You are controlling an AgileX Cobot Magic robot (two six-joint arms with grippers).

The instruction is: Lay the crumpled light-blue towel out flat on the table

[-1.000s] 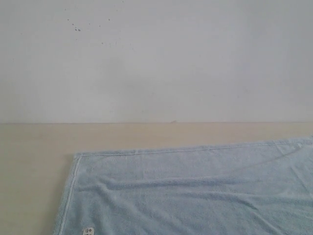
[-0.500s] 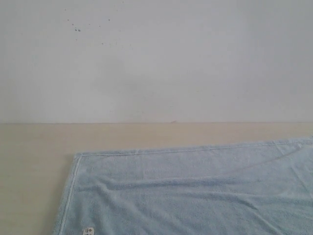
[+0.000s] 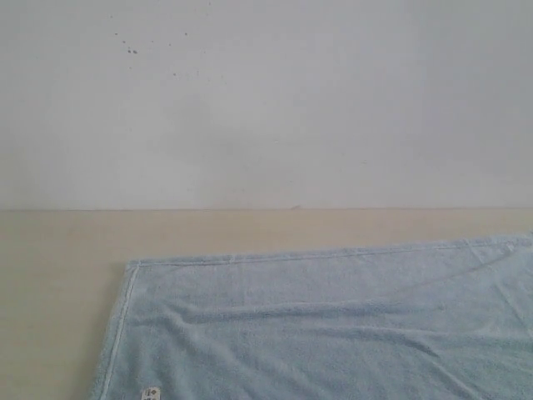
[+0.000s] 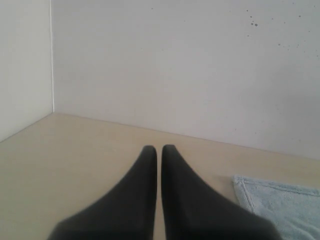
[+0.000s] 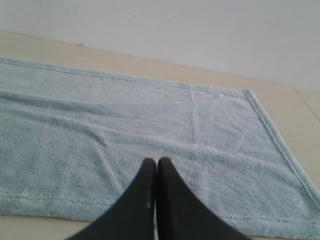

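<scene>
Left claw (image 4: 159, 148): almost clenched, black fingertips a sliver apart, nothing between them. Hangs over bare beige worktop (image 3: 58, 275), with one towel corner in its camera's sight, apart from the fingertips. Not visible in exterior view.

Towel (image 3: 333, 325): pale blue, fleecy, lying spread on worktop. Starts left of centre in exterior view, runs out past right and bottom edges. Far left corner squared off. Stitched hem (image 3: 291, 255) along far edge and down left edge. Small white tag (image 3: 151, 392) just inside left hem, at bottom of view. Mostly flat, with a few shallow creases (image 3: 275, 315) across the middle and no bunched-up spots. Strip of bare worktop beyond far hem, then white wall (image 3: 266, 100) with dark specks (image 3: 132, 48) upper left.

Right claw (image 5: 156, 161): clenched, empty, no cloth pinched. Sits over the towel close to one long hem. Tips are well clear of the fleece. Another towel corner in that camera's sight, laid out square, bare worktop around it.
</scene>
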